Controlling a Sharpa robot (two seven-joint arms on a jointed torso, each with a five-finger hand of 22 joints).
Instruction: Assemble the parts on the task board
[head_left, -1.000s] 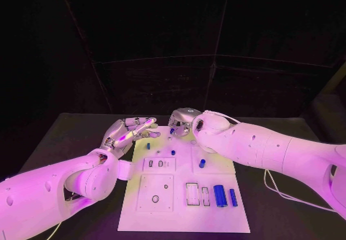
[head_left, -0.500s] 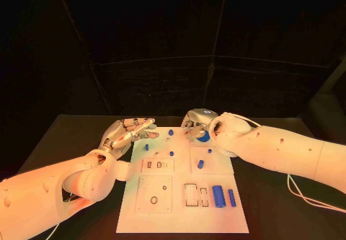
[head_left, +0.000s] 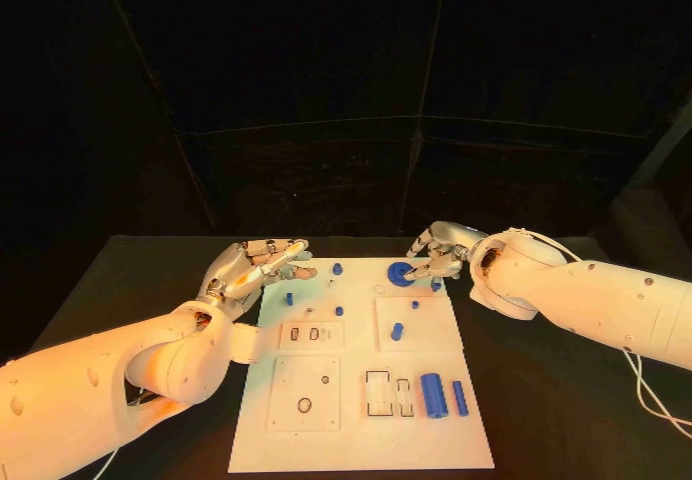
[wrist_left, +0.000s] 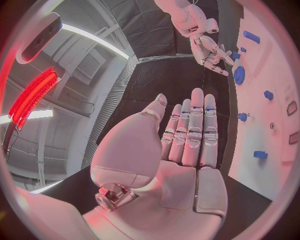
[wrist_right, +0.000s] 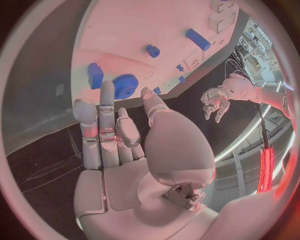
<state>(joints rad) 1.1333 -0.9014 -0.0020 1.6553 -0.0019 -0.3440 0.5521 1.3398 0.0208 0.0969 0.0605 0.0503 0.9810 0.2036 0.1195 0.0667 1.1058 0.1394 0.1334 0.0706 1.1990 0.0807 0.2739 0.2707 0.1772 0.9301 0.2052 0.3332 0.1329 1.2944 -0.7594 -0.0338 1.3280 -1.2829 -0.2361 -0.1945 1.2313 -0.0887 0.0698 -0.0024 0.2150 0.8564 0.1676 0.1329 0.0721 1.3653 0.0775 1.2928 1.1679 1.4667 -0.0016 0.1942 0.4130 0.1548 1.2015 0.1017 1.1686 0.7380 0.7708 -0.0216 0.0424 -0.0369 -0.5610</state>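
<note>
The white task board (head_left: 361, 440) lies lengthwise in the middle of the black table. A blue gear (head_left: 401, 272) sits at its far right corner, with a small blue block (head_left: 436, 285) beside it. My right hand (head_left: 440, 250) hovers just right of the gear with its fingers apart and nothing in them; the right wrist view shows the gear (wrist_right: 125, 85) just past the fingertips (wrist_right: 107, 92). My left hand (head_left: 260, 265) hangs open above the board's far left corner, fingers straight (wrist_left: 190, 130). Small blue pegs (head_left: 336, 268) (head_left: 397, 331) stand on the far half.
A thick blue cylinder (head_left: 431, 388) and a thinner blue bar (head_left: 459, 397) lie at the near right, beside two rectangular slots (head_left: 379, 390). A panel with an oval hole (head_left: 304, 404) sits at the near left. Black table (head_left: 577, 400) flanks the board.
My right hand has moved right from over the board's far middle to its far right corner, and the blue gear now shows uncovered on the board. The left hand has stayed put.
</note>
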